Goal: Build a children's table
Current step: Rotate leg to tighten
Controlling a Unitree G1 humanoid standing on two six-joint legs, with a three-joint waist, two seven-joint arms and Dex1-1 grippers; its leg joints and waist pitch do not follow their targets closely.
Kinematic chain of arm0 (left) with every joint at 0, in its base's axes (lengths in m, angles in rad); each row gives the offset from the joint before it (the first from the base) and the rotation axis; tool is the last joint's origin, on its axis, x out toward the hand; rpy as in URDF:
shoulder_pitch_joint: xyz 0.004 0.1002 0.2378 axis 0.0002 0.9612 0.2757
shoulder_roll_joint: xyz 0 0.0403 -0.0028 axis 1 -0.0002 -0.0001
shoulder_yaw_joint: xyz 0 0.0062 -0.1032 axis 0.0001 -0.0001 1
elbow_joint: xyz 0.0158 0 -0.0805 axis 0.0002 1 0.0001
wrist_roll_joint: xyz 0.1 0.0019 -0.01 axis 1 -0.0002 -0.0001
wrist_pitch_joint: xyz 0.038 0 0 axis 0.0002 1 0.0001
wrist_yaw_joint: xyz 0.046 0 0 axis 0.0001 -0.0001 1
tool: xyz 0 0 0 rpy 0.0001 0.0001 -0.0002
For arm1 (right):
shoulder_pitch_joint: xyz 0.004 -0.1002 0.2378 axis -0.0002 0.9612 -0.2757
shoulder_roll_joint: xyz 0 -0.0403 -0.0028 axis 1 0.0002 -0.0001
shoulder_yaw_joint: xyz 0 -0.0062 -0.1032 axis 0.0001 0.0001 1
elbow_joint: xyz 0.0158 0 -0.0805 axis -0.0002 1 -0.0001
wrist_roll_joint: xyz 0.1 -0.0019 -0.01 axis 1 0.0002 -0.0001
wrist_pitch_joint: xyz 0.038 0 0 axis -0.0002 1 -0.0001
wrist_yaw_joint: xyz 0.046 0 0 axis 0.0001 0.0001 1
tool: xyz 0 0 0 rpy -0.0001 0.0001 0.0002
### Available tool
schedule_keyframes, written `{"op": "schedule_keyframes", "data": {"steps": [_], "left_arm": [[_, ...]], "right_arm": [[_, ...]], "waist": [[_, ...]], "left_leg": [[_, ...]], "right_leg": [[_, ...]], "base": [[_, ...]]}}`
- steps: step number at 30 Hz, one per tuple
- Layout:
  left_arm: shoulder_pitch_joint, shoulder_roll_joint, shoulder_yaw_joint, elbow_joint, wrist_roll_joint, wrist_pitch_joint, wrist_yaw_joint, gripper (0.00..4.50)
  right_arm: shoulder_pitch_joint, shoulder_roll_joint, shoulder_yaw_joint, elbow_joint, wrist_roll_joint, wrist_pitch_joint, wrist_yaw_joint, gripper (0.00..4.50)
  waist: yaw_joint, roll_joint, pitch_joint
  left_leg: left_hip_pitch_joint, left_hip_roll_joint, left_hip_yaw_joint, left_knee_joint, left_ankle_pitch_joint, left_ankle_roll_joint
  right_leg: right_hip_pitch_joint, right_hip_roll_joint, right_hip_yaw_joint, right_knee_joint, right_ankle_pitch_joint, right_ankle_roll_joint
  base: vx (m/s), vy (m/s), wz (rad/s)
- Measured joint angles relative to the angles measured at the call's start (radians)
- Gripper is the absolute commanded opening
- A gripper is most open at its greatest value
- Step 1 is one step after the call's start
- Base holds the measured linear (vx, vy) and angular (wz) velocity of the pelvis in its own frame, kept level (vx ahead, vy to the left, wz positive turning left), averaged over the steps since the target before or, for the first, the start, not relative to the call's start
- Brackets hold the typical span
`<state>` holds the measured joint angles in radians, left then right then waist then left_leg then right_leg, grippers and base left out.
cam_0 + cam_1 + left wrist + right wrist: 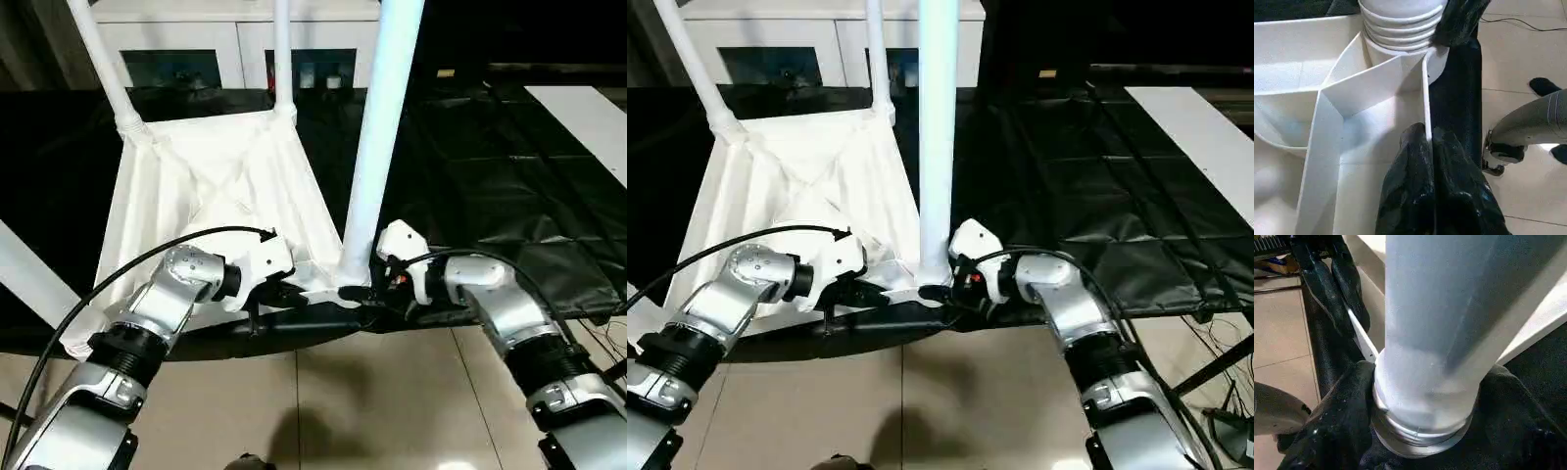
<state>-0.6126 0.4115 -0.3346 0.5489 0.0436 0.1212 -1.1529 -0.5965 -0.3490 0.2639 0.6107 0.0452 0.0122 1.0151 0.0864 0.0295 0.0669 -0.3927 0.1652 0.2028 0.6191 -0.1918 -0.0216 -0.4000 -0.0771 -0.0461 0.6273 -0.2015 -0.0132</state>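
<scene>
1. White plastic rectangular tabletop lying upside down, ribbed underside up, on large black-covered table, near edge along the front.
2. 4 long white tapered round legs standing in sockets; nearest leg upright at the near corner.
3. Likely light, stiff, smooth and slippery; best held low on the leg, near the socket.
4. Left gripper clenched on the thin near rim.
5. Right gripper wrapped around the nearest leg's base.

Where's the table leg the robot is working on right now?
The leg stands upright in the near right corner socket of the upturned table top, at the black table's front edge, between the left hand and the right hand.
</scene>
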Motion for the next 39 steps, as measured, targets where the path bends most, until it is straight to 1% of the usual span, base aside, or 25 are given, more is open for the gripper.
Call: {"op": "schedule_keyframes", "data": {"steps": [5, 10, 12, 13, 15, 18, 19, 21, 22, 23, 27, 30, 32, 33, 35, 36, 38, 39], "left_arm": [[0.0, 0.001, 0.001, 0.001, 0.001, 0.0, 0.001, 0.0], [0.0, 0.001, 0.001, 0.001, 0.0, 0.001, 0.001, 0.0], [-0.001, -0.005, 0.006, 0.006, 0.0, 0.005, 0.015, 0.0], [-0.013, -0.032, 0.014, 0.036, 0.001, 0.007, 0.056, 0.0], [-0.047, -0.072, 0.028, 0.093, 0.024, 0.015, 0.146, 0.0], [-0.063, -0.106, 0.034, 0.117, 0.033, 0.029, 0.208, 0.0], [-0.074, -0.122, 0.038, 0.131, 0.034, 0.04, 0.239, 0.0], [-0.11, -0.168, 0.051, 0.177, 0.043, 0.078, 0.331, 0.0], [-0.116, -0.183, 0.055, 0.187, 0.043, 0.084, 0.355, 0.0], [-0.133, -0.212, 0.062, 0.213, 0.045, 0.095, 0.404, 0.0], [-0.188, -0.275, 0.065, 0.289, 0.051, 0.103, 0.505, 0.0], [-0.219, -0.304, 0.068, 0.344, 0.057, 0.092, 0.548, 0.0], [-0.228, -0.31, 0.069, 0.363, 0.062, 0.081, 0.556, 0.0], [-0.231, -0.312, 0.069, 0.371, 0.065, 0.073, 0.557, 0.0], [-0.233, -0.312, 0.069, 0.379, 0.069, 0.064, 0.557, 0.0], [-0.235, -0.307, 0.074, 0.387, 0.069, 0.06, 0.56, 0.0], [-0.236, -0.3, 0.076, 0.391, 0.069, 0.057, 0.562, 0.0], [-0.236, -0.295, 0.076, 0.391, 0.069, 0.057, 0.559, 0.0]], "right_arm": [[-0.014, 0.005, -0.002, 0.025, 0.0, -0.008, 0.013, 2.71], [-0.016, 0.007, -0.004, 0.033, 0.001, -0.014, 0.018, 2.69], [-0.016, 0.017, -0.015, 0.043, 0.001, -0.014, 0.002, 2.69], [-0.015, 0.037, -0.024, 0.052, -0.002, -0.008, -0.045, 2.69], [-0.016, 0.069, -0.062, 0.071, -0.014, 0.018, -0.175, 2.69], [-0.017, 0.102, -0.081, 0.076, -0.019, 0.044, -0.278, 2.68], [-0.022, 0.128, -0.093, 0.085, -0.021, 0.058, -0.338, 2.68], [-0.045, 0.192, -0.138, 0.12, -0.023, 0.096, -0.519, 2.68], [-0.05, 0.208, -0.148, 0.128, -0.023, 0.103, -0.563, 2.67], [-0.069, 0.237, -0.174, 0.152, -0.022, 0.119, -0.648, 2.67], [-0.108, 0.296, -0.216, 0.199, -0.023, 0.136, -0.838, 2.67], [-0.132, 0.329, -0.224, 0.238, -0.04, 0.126, -0.914, 2.67], [-0.144, 0.334, -0.235, 0.258, -0.04, 0.123, -0.917, 2.67], [-0.145, 0.334, -0.246, 0.262, -0.038, 0.118, -0.906, 3.37], [-0.144, 0.336, -0.255, 0.262, -0.032, 0.112, -0.893, 3.37], [-0.144, 0.344, -0.256, 0.258, -0.017, 0.108, -0.882, 3.49], [-0.14, 0.345, -0.257, 0.255, -0.008, 0.105, -0.864, 3.78], [-0.139, 0.341, -0.254, 0.252, -0.008, 0.105, -0.844, 3.84]], "waist": [[-0.001, 0.0, 0.0], [-0.001, -0.001, 0.0], [-0.001, -0.001, 0.0], [-0.002, -0.002, 0.0], [-0.003, -0.002, 0.0], [-0.01, -0.003, 0.0], [-0.013, -0.003, 0.0], [-0.029, -0.003, 0.0], [-0.031, -0.003, 0.0], [-0.034, -0.003, 0.0], [-0.034, -0.003, 0.0], [-0.032, -0.003, 0.0], [-0.032, -0.003, 0.0], [-0.031, -0.003, 0.0], [-0.031, -0.003, 0.0], [-0.033, -0.003, 0.0], [-0.038, -0.003, 0.0], [-0.041, -0.003, 0.0]], "left_leg": [[0.0, 0.0, 0.0, 0.0, 0.0, 0.0], [0.0, 0.0, 0.0, 0.0, 0.0, 0.0], [0.0, 0.0, 0.0, 0.0, 0.0, 0.0], [0.001, 0.0, 0.0, 0.0, 0.0, 0.0], [0.001, 0.0, 0.001, 0.0, 0.0, 0.0], [0.001, 0.0, 0.001, 0.0, 0.0, 0.0], [0.001, 0.0, 0.001, 0.0, 0.0, 0.0], [0.001, 0.0, 0.001, 0.0, 0.0, 0.0], [0.001, 0.0, 0.001, 0.0, 0.0, 0.0], [0.001, -0.001, 0.001, 0.0, 0.0, 0.0], [0.0, 0.0, 0.001, 0.0, 0.0, 0.0], [-0.001, -0.001, 0.001, 0.0, 0.0, 0.001], [-0.001, -0.001, 0.001, 0.0, 0.0, 0.001], [-0.001, -0.001, 0.001, 0.0, 0.0, 0.002], [-0.001, -0.001, 0.001, 0.0, 0.001, 0.002], [-0.001, -0.001, 0.001, 0.0, 0.001, 0.002], [-0.001, 0.0, 0.001, 0.0, 0.001, 0.002], [-0.001, 0.0, 0.001, 0.0, 0.001, 0.002]], "right_leg": [[0.0, 0.0, 0.0, 0.0, 0.0, 0.0], [0.0, 0.0, 0.0, 0.0, 0.0, 0.0], [0.0, 0.0, 0.0, 0.001, 0.0, 0.0], [0.0, 0.0, 0.0, 0.001, 0.0, -0.001], [0.0, 0.0, 0.001, 0.001, 0.001, -0.002], [0.001, 0.0, 0.002, 0.001, 0.002, -0.002], [0.0, 0.0, 0.002, 0.0, 0.002, -0.002], [0.0, 0.0, 0.002, 0.001, 0.002, -0.002], [0.0, 0.0, 0.002, 0.001, 0.002, -0.002], [0.0, 0.0, 0.002, 0.0, 0.002, -0.002], [-0.001, 0.0, 0.001, -0.001, 0.001, -0.001], [-0.001, 0.0, 0.001, -0.003, 0.001, -0.001], [-0.001, 0.0, 0.001, -0.004, 0.001, -0.001], [-0.001, 0.0, 0.001, -0.004, 0.001, -0.001], [-0.001, 0.0, 0.001, -0.004, 0.001, -0.001], [-0.001, 0.0, 0.001, -0.003, 0.002, -0.001], [-0.001, 0.0, 0.001, -0.003, 0.002, -0.001], [-0.001, 0.0, 0.001, -0.002, 0.002, -0.001]], "base": [[0.0, 0.0, 0.0], [0.0, 0.0, 0.0], [0.0, 0.0, 0.0], [0.0, 0.0, 0.0], [0.0, 0.0, 0.0], [0.0, 0.0, 0.0], [0.0, 0.0, 0.0], [0.0, 0.0, 0.0], [0.0, 0.0, 0.0], [0.0, 0.0, 0.0], [0.0, 0.0, 0.0], [0.0, 0.0, 0.0], [0.0, 0.0, 0.0], [0.0, 0.0, 0.0], [0.0, 0.0, 0.0], [0.0, 0.0, 0.0], [0.0, 0.0, 0.0], [0.0, 0.0, 0.0]]}}
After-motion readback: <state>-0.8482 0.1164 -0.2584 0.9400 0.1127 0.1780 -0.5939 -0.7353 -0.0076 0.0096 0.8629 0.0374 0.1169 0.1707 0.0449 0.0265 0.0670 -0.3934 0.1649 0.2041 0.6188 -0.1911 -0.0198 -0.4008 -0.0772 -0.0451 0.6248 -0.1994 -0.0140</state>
